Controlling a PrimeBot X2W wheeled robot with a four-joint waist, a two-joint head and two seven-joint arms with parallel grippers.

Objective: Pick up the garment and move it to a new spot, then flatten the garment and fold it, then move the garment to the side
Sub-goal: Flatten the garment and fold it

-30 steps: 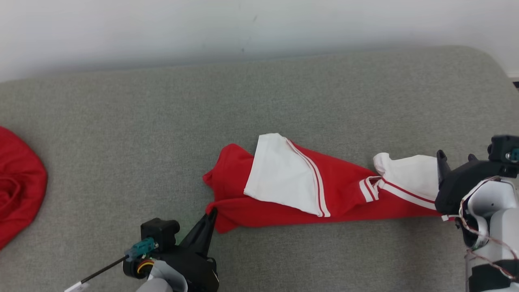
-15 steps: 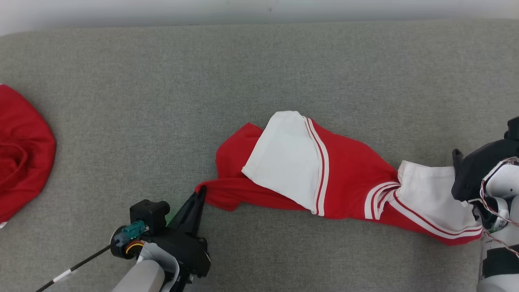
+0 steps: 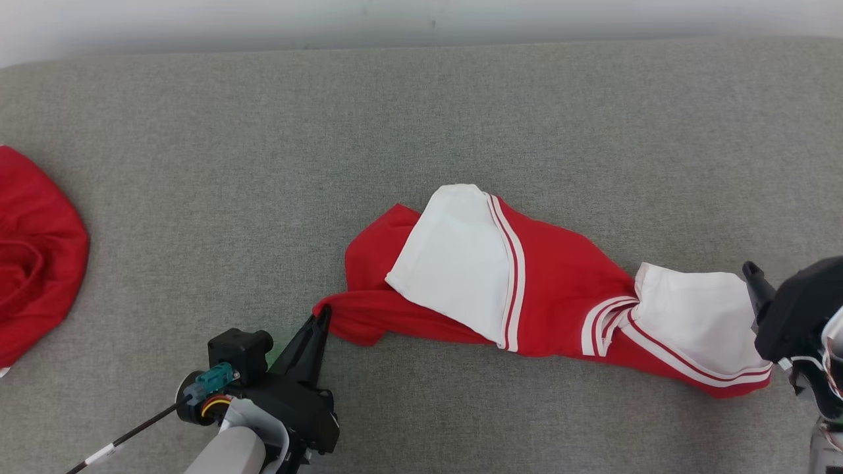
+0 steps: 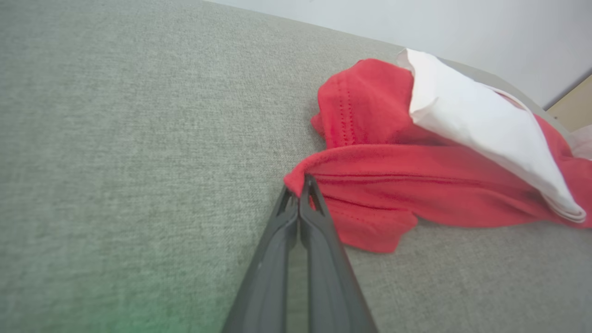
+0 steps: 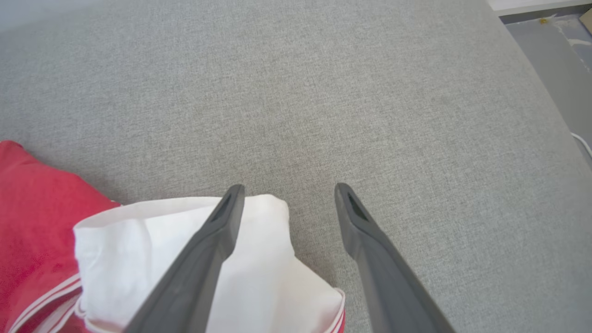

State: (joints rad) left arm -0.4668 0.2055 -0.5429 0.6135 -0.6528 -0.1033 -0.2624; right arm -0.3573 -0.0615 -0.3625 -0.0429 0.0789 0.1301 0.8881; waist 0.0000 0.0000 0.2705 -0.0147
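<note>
No writing, brand, number or sign can be read. A small white tag on the thin cable trailing behind the left gripper is too small to make out.

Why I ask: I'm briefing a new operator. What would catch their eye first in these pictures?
A red and white garment lies crumpled across the middle of the grey padded surface. The left gripper is shut on its red corner, while the right gripper stands open over its other, white end. Another red cloth sits at the far left.
</note>
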